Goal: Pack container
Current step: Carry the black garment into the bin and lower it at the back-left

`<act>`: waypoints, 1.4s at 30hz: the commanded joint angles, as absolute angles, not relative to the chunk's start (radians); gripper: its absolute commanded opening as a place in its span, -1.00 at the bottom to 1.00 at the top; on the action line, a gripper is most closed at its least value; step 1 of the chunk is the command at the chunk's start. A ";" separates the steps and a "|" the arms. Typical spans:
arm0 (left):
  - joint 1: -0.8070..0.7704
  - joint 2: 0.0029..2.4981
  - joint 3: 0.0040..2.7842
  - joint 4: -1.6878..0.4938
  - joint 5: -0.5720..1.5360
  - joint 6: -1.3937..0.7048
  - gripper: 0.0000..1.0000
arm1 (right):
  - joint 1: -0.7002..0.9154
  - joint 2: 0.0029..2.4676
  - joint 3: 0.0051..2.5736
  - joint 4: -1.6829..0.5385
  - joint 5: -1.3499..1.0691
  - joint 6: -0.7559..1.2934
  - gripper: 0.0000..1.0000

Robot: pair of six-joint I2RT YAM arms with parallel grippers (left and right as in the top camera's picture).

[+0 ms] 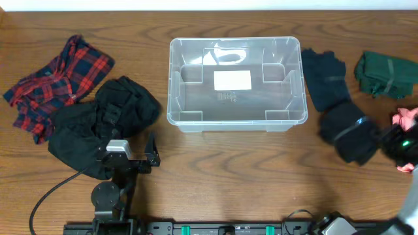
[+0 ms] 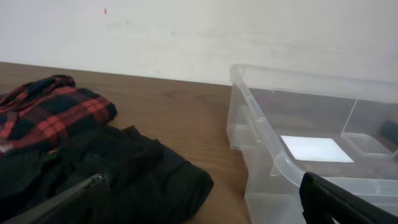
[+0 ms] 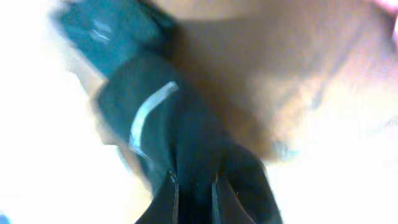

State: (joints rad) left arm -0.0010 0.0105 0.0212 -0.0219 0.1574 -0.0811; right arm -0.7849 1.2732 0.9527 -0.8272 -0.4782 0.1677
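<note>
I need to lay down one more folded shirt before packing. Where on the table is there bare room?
Bare table lies in front of the container, between the left gripper and the black cloth in the right gripper. The container is empty too. Crowded: plaid shirt and black pile left, green cloth right.

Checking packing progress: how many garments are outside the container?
6: plaid shirt and black pile left of the container; navy piece, green piece, pink piece right of it; dark piece in the right jaws. Piles may hide more.
</note>
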 commanded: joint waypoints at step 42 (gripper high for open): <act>0.004 0.010 0.004 -0.056 0.175 -0.083 0.96 | 0.336 1.780 1.370 -0.157 -0.502 0.407 -0.98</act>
